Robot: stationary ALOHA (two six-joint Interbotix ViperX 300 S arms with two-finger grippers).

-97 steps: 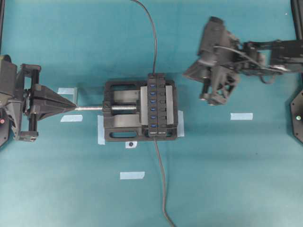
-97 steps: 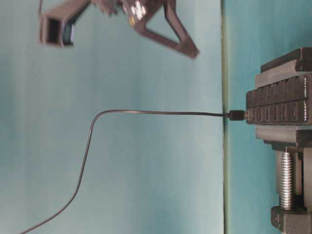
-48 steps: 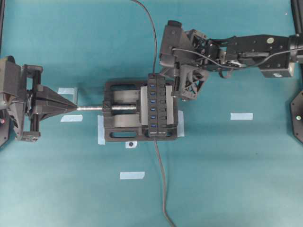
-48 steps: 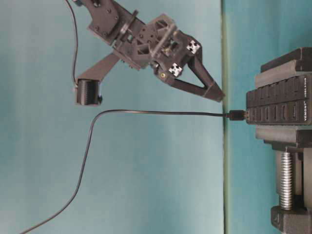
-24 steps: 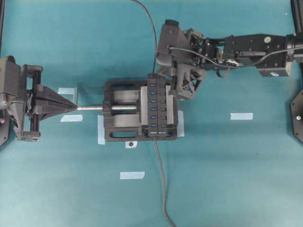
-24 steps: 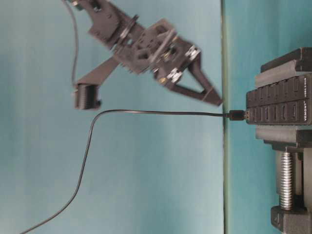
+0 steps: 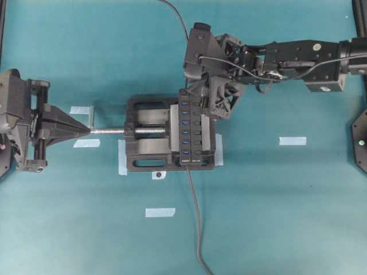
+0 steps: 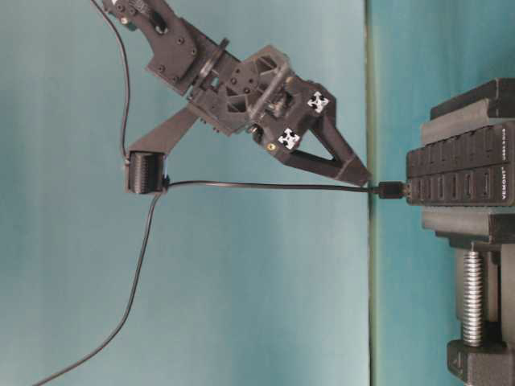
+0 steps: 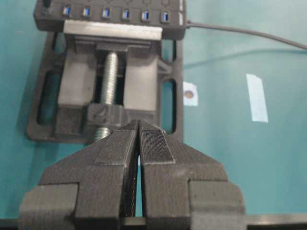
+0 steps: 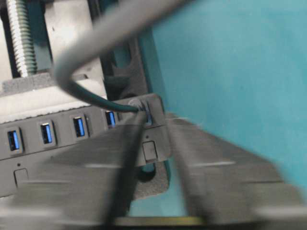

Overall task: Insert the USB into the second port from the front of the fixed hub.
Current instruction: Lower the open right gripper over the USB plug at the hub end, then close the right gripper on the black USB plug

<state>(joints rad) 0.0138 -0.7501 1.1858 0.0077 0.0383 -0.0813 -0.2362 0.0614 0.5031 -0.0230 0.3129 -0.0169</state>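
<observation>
right claw (image 8: pixel 354 173) now lower — jaws parted — beside the USB (image 8: pixel 392 190)

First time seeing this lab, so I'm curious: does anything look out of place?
Nothing looks broken or spilled. One oddity: the USB sits in the fixed hub's end slot, its cable sticking out beside the right claw.

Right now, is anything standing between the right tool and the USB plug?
Nothing visible does. In the table-level view the right tool sits right beside the USB plug, at the end of the fixed hub. Only the plug's own thin cable runs alongside.
</observation>
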